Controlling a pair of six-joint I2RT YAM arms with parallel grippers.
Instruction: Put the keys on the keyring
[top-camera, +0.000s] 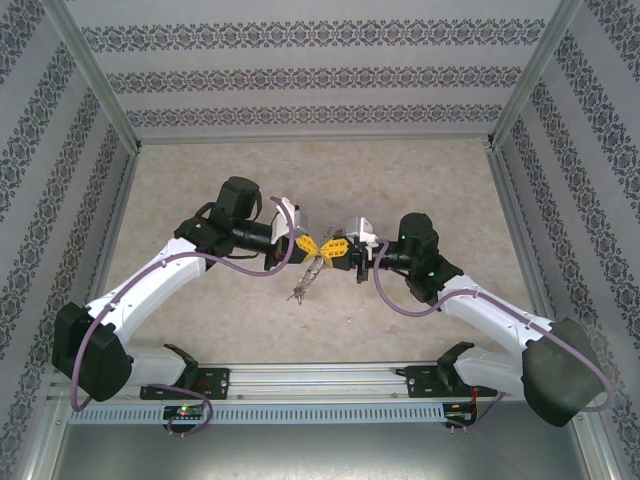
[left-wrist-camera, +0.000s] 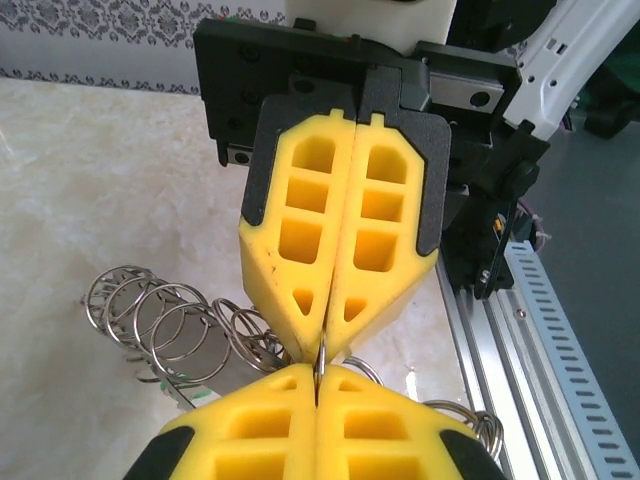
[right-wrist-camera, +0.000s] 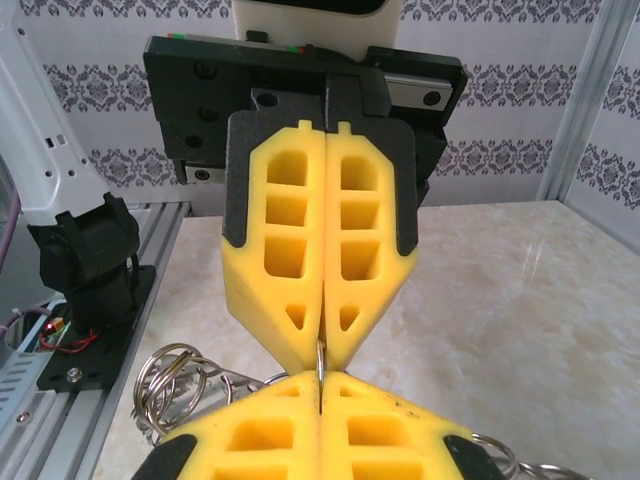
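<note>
Both arms reach in from the bottom corners of the top view and meet mid-frame. The left arm (top-camera: 150, 280) comes up from lower left, the right arm (top-camera: 490, 310) from lower right, with wrists about level and fingertips nose to nose. The left gripper (top-camera: 318, 243) is clamped, its yellow pads pressed together with no gap. The left wrist view has it at bottom centre (left-wrist-camera: 318, 395), with a thin bright wire coming out of the seam. The right gripper (top-camera: 340, 247) is also clamped. It sits at the top of the left wrist view (left-wrist-camera: 325, 330), tips pointing down and pinching the upper end of that same wire. The right wrist view mirrors this, with the right gripper (right-wrist-camera: 320, 395) along the bottom edge and the left gripper (right-wrist-camera: 320, 345) above it, wire between. That wire reads as a short section of the keyring (left-wrist-camera: 321, 358), so both grippers grasp the keyring at almost the same spot, tips nearly touching. The rest of it trails down and left from the pinch point as a bundle of wire loops (top-camera: 304, 281), just below the grippers in the top view. In the left wrist view the loops (left-wrist-camera: 150, 320) fan out at lower left, beside the left gripper's pads, and they show at lower left of the right wrist view (right-wrist-camera: 170, 380) too. Can't tell whether the bundle's lower end touches the table (top-camera: 200, 180). Individual keys are too small to separate from the loops. An aluminium rail (left-wrist-camera: 560, 340) runs along the right side of the left wrist view.
</note>
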